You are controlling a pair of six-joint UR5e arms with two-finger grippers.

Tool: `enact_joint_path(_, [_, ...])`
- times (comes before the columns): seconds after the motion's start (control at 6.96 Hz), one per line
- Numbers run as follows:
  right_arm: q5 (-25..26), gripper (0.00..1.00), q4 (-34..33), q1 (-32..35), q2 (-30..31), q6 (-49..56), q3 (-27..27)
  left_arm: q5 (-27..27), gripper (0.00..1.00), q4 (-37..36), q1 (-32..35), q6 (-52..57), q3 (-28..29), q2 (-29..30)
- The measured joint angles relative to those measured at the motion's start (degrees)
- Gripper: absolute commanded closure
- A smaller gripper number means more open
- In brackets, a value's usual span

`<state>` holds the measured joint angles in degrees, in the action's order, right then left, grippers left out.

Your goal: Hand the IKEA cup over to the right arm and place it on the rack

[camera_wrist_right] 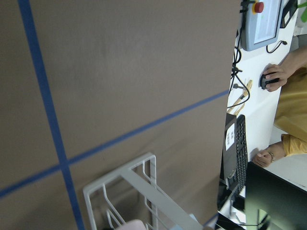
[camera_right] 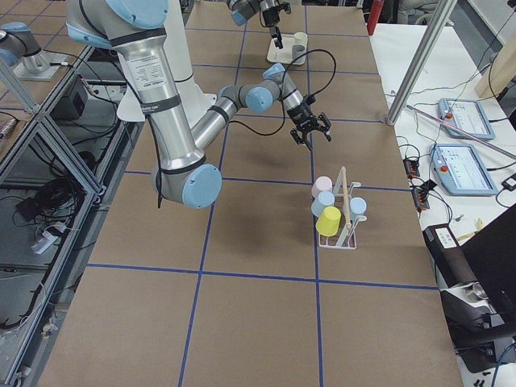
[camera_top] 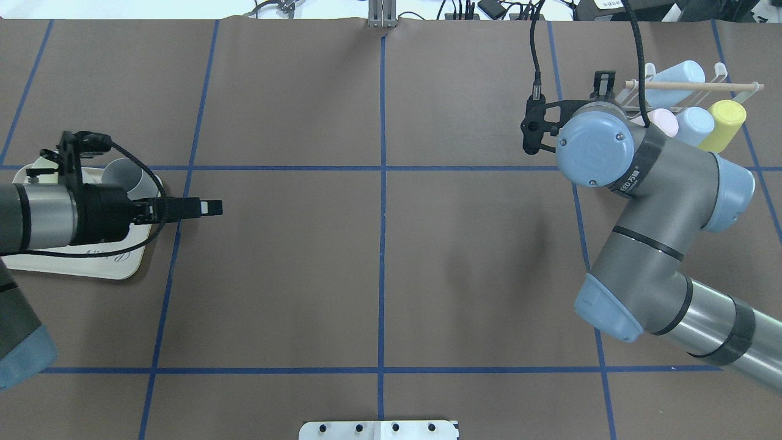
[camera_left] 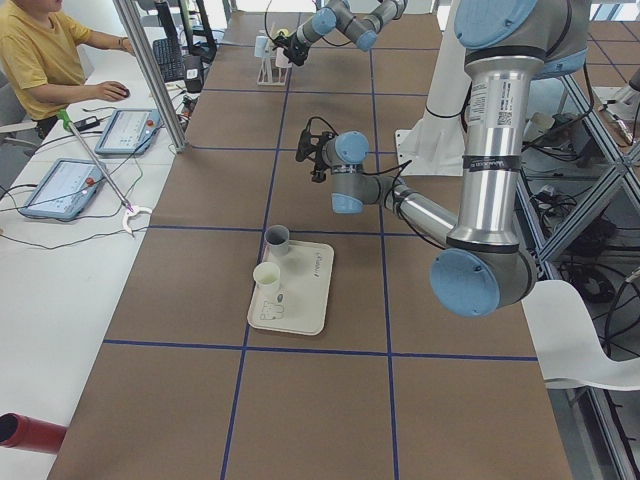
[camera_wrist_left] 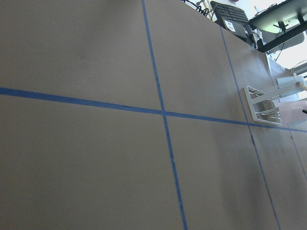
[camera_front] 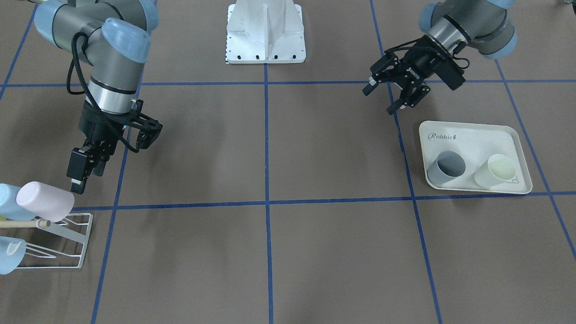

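The overhead view looks down from behind the robot; the front view faces it across the brown, blue-taped table [camera_front: 315, 148]. Side views look along from each end. Both close wrist views share the small white wire rack [camera_wrist_left: 253, 103].

The word "Rabbit" stands in dark script in a corner of the cream rectangular tray [camera_front: 472, 144]. White lettering on the grey right arm [camera_top: 635, 177] shows "ED" followed by characters too small to read.
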<state>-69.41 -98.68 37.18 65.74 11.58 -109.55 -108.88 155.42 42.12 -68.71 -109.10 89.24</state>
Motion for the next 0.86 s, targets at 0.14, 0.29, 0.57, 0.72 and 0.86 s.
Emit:
enact_joint_path(0.14, [-2.5,0.02,0.0,-1.2,-2.5,-8.9,-0.9,-0.5,0.00,-1.5,3.5,8.0,0.3,-2.6])
enact_joint_path(0.29, [-4.3,0.01,0.1,-2.4,-5.5,-16.7,-1.4,-0.8,0.00,-3.1,7.3,15.6,1.7,-4.1])
enact_joint_path(0.57, [-6.1,0.01,0.1,-5.1,-11.9,-31.0,-1.6,-0.9,0.00,-3.3,15.1,30.1,9.6,-4.7])
enact_joint_path(0.72, [-6.3,0.01,0.1,-6.3,-14.4,-37.2,-1.7,-1.0,0.00,-2.6,18.7,36.0,13.8,-4.3])
enact_joint_path(0.86, [-6.4,0.01,0.6,-7.3,-16.4,-42.8,-1.6,-1.0,0.00,-2.0,21.8,40.6,17.8,-3.5])
